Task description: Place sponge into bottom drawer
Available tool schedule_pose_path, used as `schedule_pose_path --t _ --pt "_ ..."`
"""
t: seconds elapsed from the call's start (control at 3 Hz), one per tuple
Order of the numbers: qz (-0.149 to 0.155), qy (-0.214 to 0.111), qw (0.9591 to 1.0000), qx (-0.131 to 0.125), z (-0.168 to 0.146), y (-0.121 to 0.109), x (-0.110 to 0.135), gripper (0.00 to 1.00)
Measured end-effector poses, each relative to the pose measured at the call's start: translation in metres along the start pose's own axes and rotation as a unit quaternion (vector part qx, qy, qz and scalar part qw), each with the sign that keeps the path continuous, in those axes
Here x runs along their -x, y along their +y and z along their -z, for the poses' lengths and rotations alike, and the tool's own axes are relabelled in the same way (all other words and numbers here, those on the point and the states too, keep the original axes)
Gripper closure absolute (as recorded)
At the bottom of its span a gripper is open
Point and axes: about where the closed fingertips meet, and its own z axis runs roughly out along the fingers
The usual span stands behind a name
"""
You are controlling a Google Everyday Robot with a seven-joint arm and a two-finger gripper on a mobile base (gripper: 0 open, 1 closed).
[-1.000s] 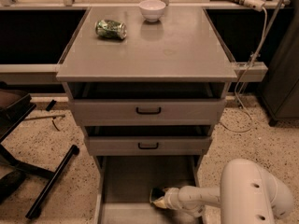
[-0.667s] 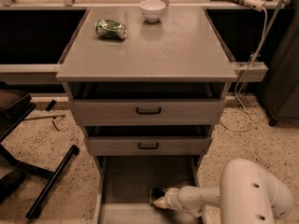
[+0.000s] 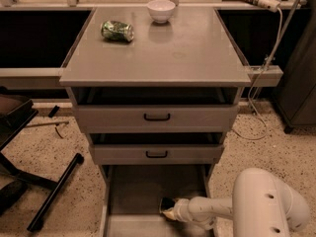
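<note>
Item 1. Grey flat-topped drawer cabinet (image 3: 173,58), stood on speckled flooring; top surface carried two objects toward its rear edge.

Item 2. White, rounded robot arm (image 3: 261,201), lower right, reached leftward and low into the cabinet's foot.

Item 3. The bottom drawer (image 3: 143,186), a wide shallow grey metal tray with low side walls, was pulled out toward the camera; its floor lay in shadow.

Item 4. Two grey drawers with black handles, upper (image 3: 157,117) and middle (image 3: 157,153), both sat slightly ajar above the tray.

Item 5. Black chair base (image 3: 54,191), on the floor left of the cabinet.

Item 6. White round bowl (image 3: 161,10), upright at the rear centre of the top.

Item 7. Crushed green can (image 3: 117,31), on its side, left of the bowl and apart from it.

Item 8. The gripper (image 3: 167,210), inside the bottom drawer at its right-hand side, fingers opening around the sponge.

Item 9. The sponge (image 3: 166,204), small, dark top over yellow base, was being released at the gripper's tip within the bottom drawer; whether it touched the floor could not be told.
</note>
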Motion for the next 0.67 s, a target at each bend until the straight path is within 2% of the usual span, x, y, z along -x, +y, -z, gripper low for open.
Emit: schedule_pose_path --t 0.33,0.67 --pt "0.000 0.000 1.0000 0.000 0.0000 0.0000 0.0000 0.13" --pt "0.000 0.000 1.0000 0.000 0.0000 0.0000 0.0000 0.00"
